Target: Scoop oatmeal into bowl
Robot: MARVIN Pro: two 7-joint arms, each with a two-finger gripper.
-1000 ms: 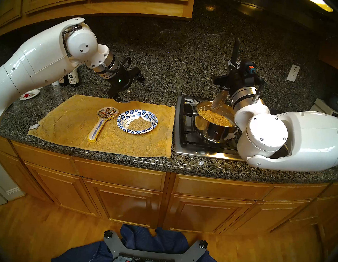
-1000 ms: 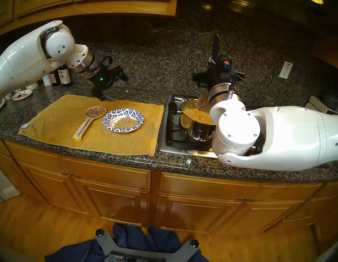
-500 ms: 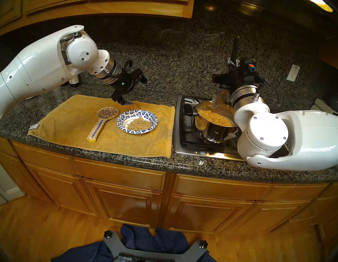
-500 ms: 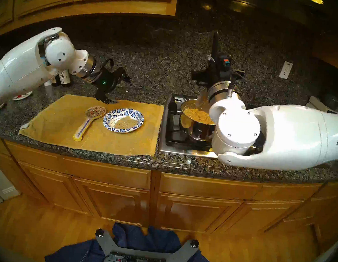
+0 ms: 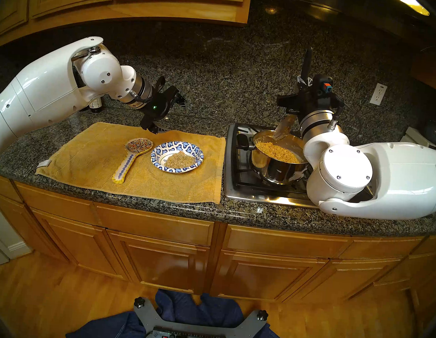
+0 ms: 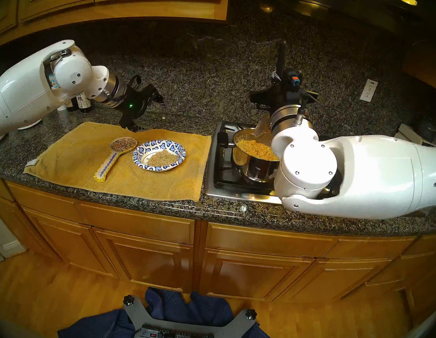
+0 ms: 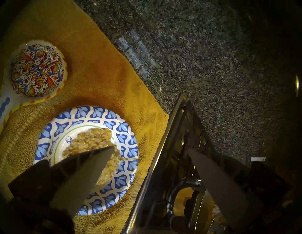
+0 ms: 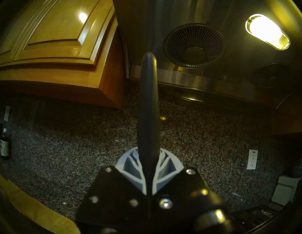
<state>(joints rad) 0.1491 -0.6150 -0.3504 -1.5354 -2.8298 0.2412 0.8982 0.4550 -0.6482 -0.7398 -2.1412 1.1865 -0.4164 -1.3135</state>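
Shiny steel pot [image 5: 277, 170], speckled polished countertop [image 5: 181, 206]

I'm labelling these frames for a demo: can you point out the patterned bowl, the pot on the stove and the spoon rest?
bowl [image 5: 178, 146]: head left view, far blue-and-white rim.
pot [image 5: 277, 172]: head left view, shiny steel side wall.
spoon rest [image 7: 37, 69]: left wrist view, centre of its round painted head.

Left of centre in the head view a mustard-yellow towel [image 5: 85, 157] covers speckled black-and-grey granite [image 5: 260, 211]. On it, the bowl [image 5: 178, 145] has a blue-and-white leaf rim, a thin green ring and a white middle under tan oatmeal [image 5: 180, 160]. Left of it, the spoon rest [image 5: 133, 156] shows red, orange and blue scrollwork with a yellow edge. At right, a shiny steel pot [image 5: 277, 170] holds yellower oatmeal. The cabinets [image 5: 153, 227] are honey-coloured wood.
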